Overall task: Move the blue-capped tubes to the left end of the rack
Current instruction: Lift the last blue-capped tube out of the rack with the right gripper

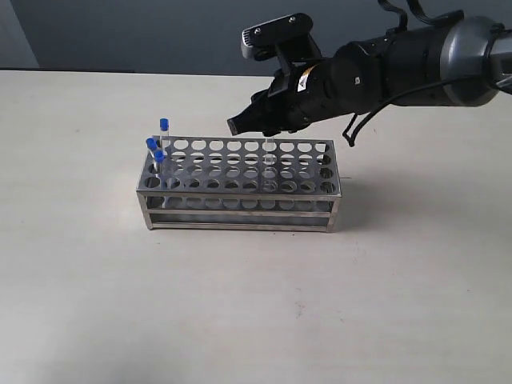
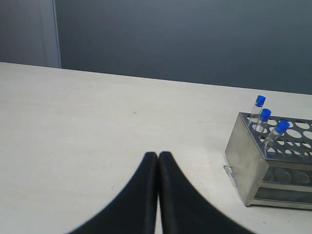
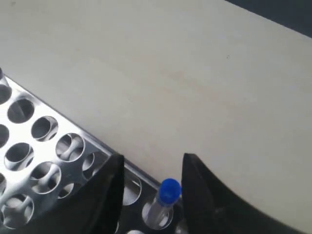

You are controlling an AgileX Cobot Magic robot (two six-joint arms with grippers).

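The silvery metal rack (image 1: 240,184) stands mid-table. Three blue-capped tubes (image 1: 157,148) stand at its left end, also seen as the three tubes (image 2: 265,124) in the left wrist view. A fourth blue-capped tube (image 3: 168,192) stands in a hole near the rack's back row, its clear body (image 1: 268,156) visible below my right gripper (image 1: 254,128). That gripper (image 3: 152,165) is open, its fingers either side of the cap, one finger close to it. My left gripper (image 2: 158,155) is shut and empty, hovering over bare table left of the rack (image 2: 273,161).
The beige table (image 1: 120,280) stretches around the rack. A dark wall (image 1: 120,32) runs behind the table's far edge. The right arm (image 1: 400,64) reaches in from the upper right above the rack.
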